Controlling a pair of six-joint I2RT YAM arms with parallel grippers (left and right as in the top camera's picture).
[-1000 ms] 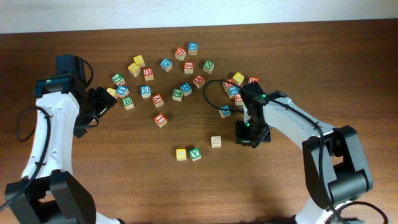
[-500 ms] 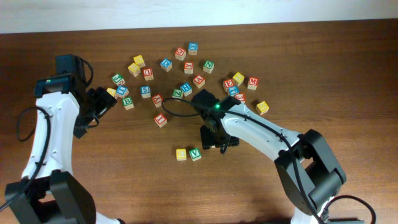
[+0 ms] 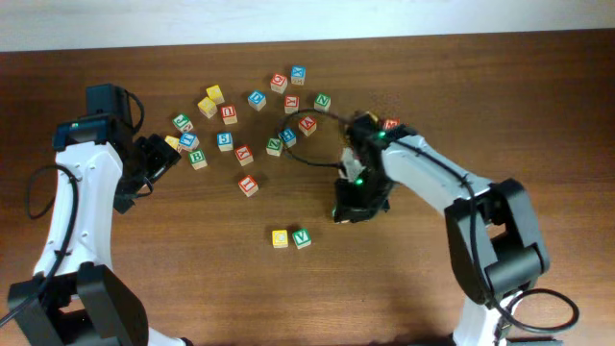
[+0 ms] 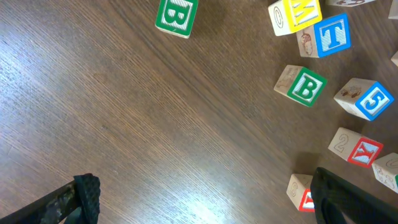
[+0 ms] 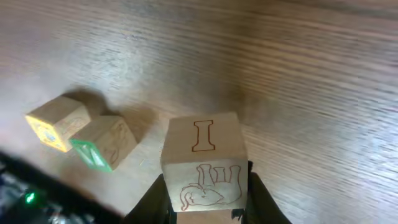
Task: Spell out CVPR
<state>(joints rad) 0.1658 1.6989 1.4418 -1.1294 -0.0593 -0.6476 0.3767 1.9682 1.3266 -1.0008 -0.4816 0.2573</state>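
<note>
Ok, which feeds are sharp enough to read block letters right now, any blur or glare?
Right wrist: the held I block is crisp, the table and the yellow block beyond it smeared and soft. Left wrist: sharp, the green B block and blue T block read easily, with a pale sheen on the wood. Overhead: evenly lit, no strong glare, letters small.

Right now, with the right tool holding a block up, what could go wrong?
The block in the right tool shows an I face, not P: possibly the wrong letter or wrong face up. Set down next to the V block, it could knock that or the yellow block out of line.
</note>
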